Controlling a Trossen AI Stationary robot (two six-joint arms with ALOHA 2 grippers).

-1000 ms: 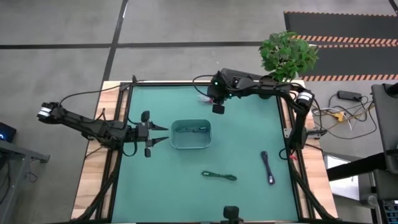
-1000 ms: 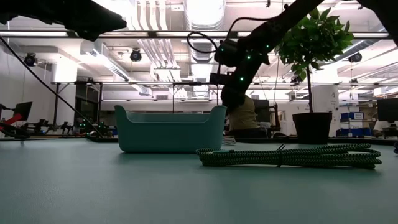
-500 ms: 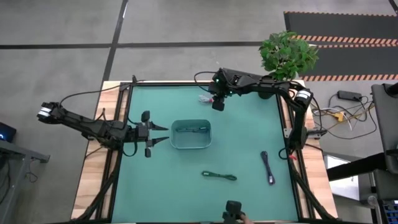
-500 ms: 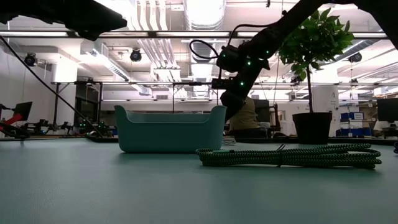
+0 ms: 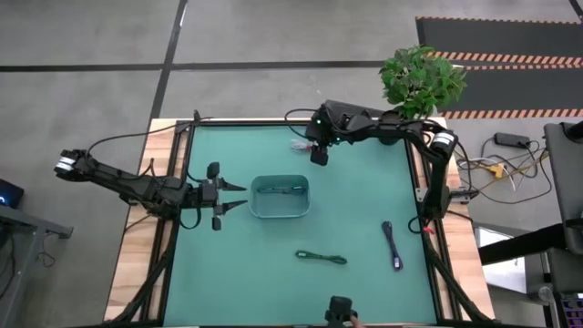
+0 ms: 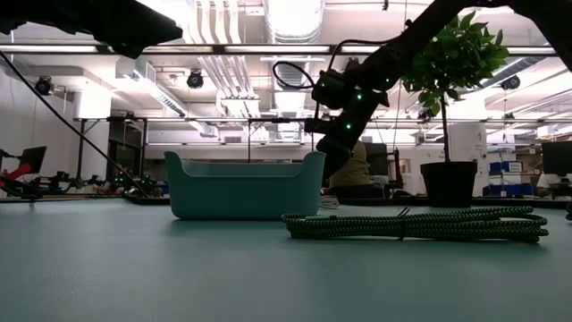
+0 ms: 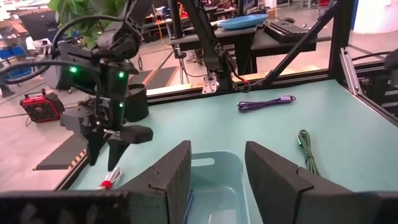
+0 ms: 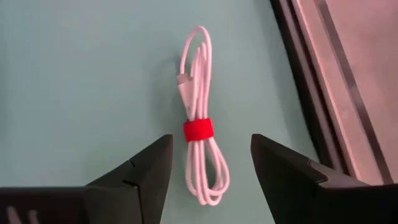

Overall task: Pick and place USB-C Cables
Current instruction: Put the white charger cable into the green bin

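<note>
Right wrist view: we see the right hand (image 8: 208, 171) with fingers apart, hovering over the white cable (image 8: 200, 134), which lies on the bench (image 8: 81, 81) near its edge rail, bound by a red tie (image 8: 198, 130). High view: we place this hand (image 5: 319, 157) at the far side, the bin (image 5: 280, 198) mid-bench holding one cable, the green cable (image 5: 321, 258) nearer the front, and a dark cable (image 5: 393, 244) to the right. Our left hand (image 5: 228, 197) waits beside the bin, fingers apart
</note>
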